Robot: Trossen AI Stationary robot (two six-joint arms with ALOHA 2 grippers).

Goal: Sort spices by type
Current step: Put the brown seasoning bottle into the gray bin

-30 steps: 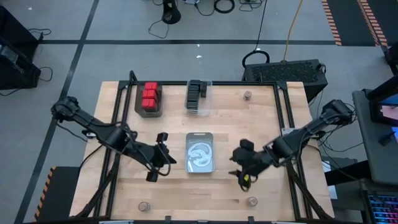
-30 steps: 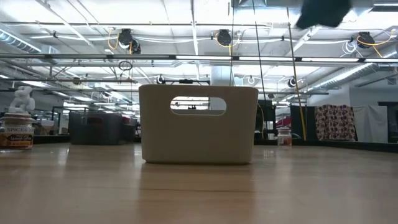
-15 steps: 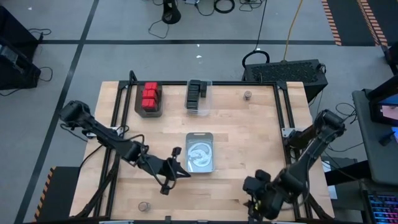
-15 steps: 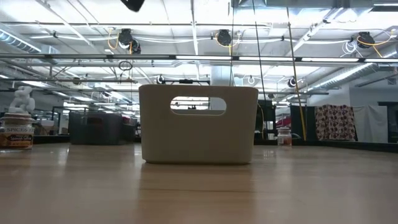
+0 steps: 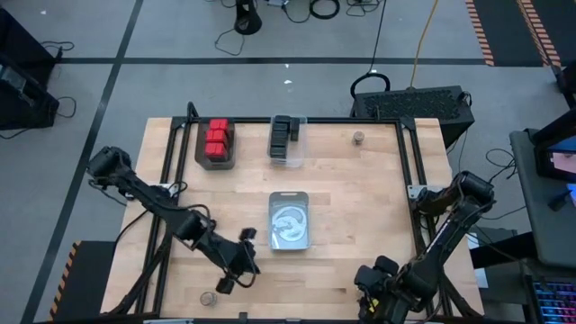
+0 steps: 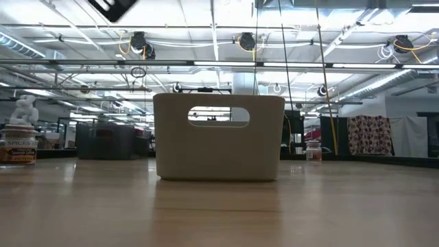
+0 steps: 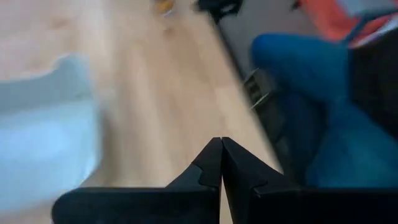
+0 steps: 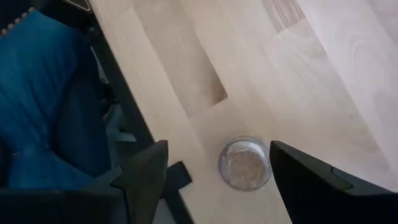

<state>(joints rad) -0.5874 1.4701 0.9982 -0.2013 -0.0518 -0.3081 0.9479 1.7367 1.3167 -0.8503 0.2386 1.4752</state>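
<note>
Red boxy spices [image 5: 216,141] sit in a dark bin at the far left, with black boxy ones [image 5: 284,137] in a clear bin beside them. One round jar [image 5: 358,138] stands at the far right and another [image 5: 206,297] at the near left. My left gripper [image 5: 225,281] hovers beside that near-left jar, shut and empty [image 7: 221,146]. My right gripper [image 5: 369,301] is at the near edge, open [image 8: 219,149]. A third jar [image 8: 244,163] stands on the table below it, between the fingers and apart from them.
A light rectangular bin [image 5: 290,220] lies at the table's middle. In the low view this beige bin with a handle slot [image 6: 218,137] stands ahead, with jars to its left [image 6: 17,144] and right [image 6: 313,151]. The table's near edge and black frame [image 8: 118,106] lie close to my right gripper.
My right gripper has gone from beside the middle bin toward the table's near edge and now stands over the near-right jar. My left gripper has gone toward the near edge, ending beside the near-left jar.
</note>
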